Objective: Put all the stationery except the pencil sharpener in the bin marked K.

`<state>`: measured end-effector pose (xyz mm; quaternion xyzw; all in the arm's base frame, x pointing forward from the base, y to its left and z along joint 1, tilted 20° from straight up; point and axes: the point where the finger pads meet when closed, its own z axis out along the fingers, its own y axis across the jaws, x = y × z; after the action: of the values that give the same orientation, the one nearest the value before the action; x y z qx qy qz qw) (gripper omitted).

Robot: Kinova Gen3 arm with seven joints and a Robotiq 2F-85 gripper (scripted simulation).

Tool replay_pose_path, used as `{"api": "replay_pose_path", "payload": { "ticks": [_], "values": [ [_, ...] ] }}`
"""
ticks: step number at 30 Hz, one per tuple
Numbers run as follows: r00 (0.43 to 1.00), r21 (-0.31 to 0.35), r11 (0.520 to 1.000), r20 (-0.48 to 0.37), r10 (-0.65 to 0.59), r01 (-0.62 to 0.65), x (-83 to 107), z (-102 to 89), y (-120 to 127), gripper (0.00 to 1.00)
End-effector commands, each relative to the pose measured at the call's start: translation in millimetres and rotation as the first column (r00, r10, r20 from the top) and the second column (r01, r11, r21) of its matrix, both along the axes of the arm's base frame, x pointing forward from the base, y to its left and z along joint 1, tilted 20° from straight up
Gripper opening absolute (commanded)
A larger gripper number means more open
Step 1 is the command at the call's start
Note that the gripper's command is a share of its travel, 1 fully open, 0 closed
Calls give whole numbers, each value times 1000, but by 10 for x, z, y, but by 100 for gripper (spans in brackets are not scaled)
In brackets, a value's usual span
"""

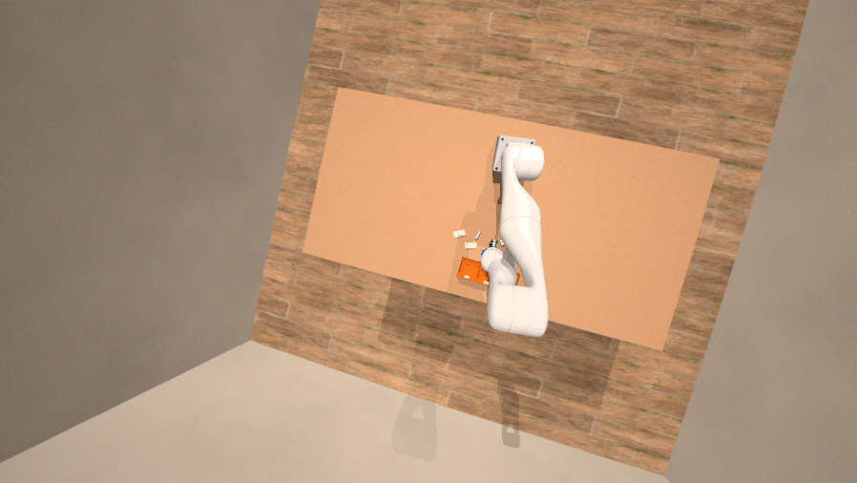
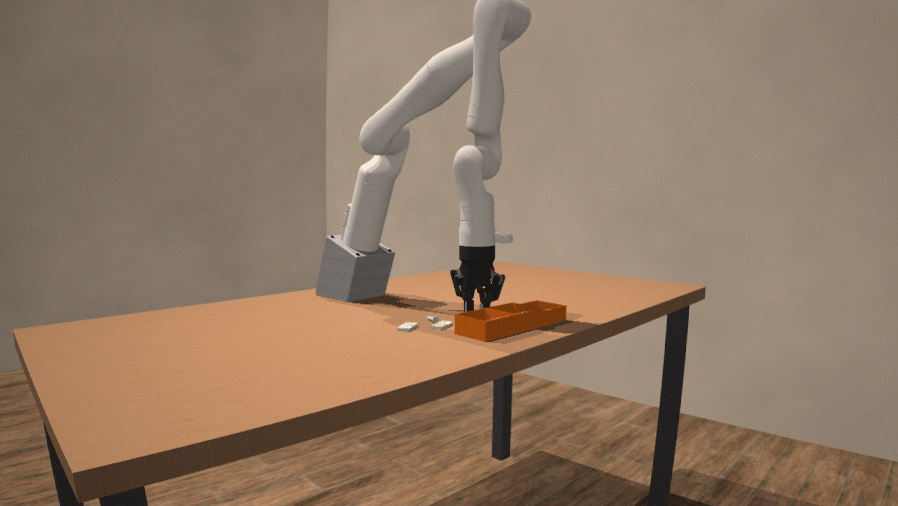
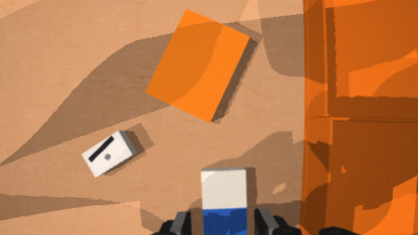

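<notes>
In the wrist view a white and blue eraser lies on the table between my gripper's two fingers, with a small gap on each side. The gripper is partly open and low over the table, and also shows in the side view. An orange notepad lies flat farther ahead. A small white pencil sharpener lies to the left. The orange divided bin stands close on the right; its labels are out of view.
The bin stands near the table's front edge, just right of the gripper. Small white pieces lie left of it. The arm's grey base stands behind.
</notes>
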<state>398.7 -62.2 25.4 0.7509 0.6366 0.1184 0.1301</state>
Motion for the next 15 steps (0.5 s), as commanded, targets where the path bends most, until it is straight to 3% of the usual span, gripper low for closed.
{"api": "replay_pose_path", "payload": {
  "ticks": [1, 9, 10, 15],
  "values": [
    [1000, 1, 1000, 0, 0, 0, 4, -8, 10, 38],
    [1000, 1, 1000, 0, 0, 0, 12, -5, 11, 38],
    [1000, 1, 1000, 0, 0, 0, 12, -5, 11, 19],
    [1000, 1, 1000, 0, 0, 0, 12, -5, 11, 19]
  ]
}}
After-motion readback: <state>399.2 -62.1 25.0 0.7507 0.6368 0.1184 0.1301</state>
